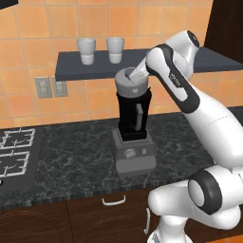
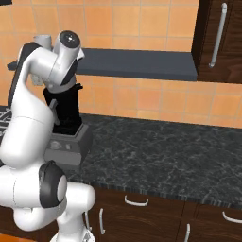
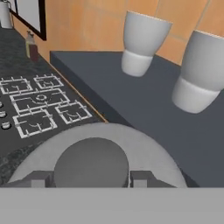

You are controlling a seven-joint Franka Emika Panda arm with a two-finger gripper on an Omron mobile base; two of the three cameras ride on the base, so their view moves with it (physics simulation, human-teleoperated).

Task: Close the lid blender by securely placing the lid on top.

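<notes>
The blender [image 1: 134, 116] stands on the dark counter, a black jar with a side handle on a grey boxy base [image 1: 135, 153]; the right base view shows it behind my arm [image 2: 66, 113]. The light-grey lid [image 1: 127, 85] sits at the jar's mouth, just under the shelf edge. My gripper [image 1: 136, 75] comes down on it from the right. In the hand view the lid [image 3: 146, 151] spreads below the gripper [image 3: 92, 178], whose fingertips [image 3: 43, 178] are shut on either side of the darker knob [image 3: 91, 161]. How fully the lid is seated cannot be told.
Two white cups [image 1: 86, 50] [image 1: 115, 49] stand on the dark wall shelf [image 1: 85, 71] just above the blender; the hand view has them close ahead [image 3: 142, 41] [image 3: 201, 72]. A stove [image 1: 14, 152] lies to the left. A tall cabinet [image 2: 220, 38] is at the right.
</notes>
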